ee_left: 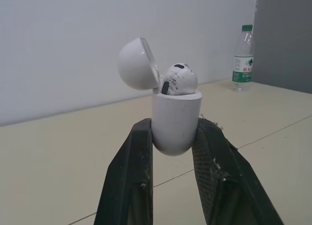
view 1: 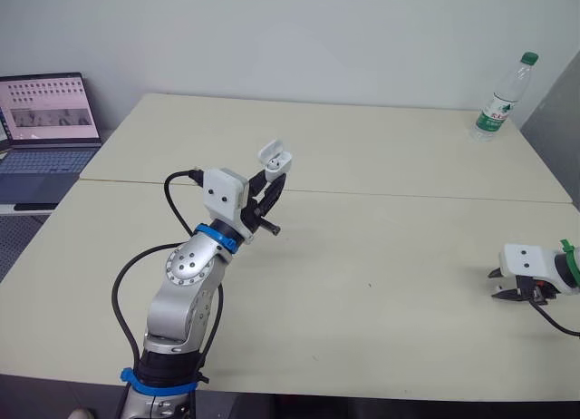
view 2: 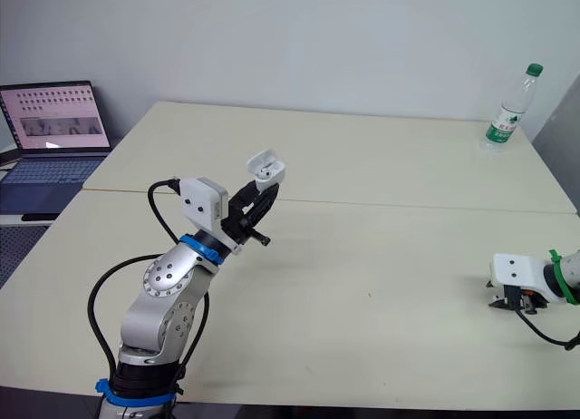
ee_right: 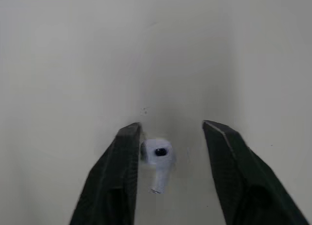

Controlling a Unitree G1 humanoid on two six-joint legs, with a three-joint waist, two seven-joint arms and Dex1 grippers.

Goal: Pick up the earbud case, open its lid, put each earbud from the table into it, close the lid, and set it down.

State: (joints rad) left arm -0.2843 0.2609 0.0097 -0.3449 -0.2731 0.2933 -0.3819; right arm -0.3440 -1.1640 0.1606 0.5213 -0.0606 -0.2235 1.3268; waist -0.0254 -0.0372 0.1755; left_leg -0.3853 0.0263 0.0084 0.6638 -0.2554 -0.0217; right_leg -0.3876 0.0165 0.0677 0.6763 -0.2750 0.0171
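My left gripper (view 1: 270, 185) is raised above the table's middle, shut on the white earbud case (ee_left: 175, 121). The case stands upright with its lid (ee_left: 138, 64) swung open, and one white earbud (ee_left: 178, 80) sits in it. Low over the table near the right edge is my right gripper (ee_right: 170, 132), open. A second white earbud (ee_right: 158, 162) lies on the table between its fingers (ee_right: 119, 178), closer to one finger and not gripped.
A clear water bottle (view 1: 504, 98) with a green cap stands at the table's far right corner. An open laptop (view 1: 45, 133) sits on a lower surface off the left side. A seam (view 1: 408, 196) runs across the cream table.
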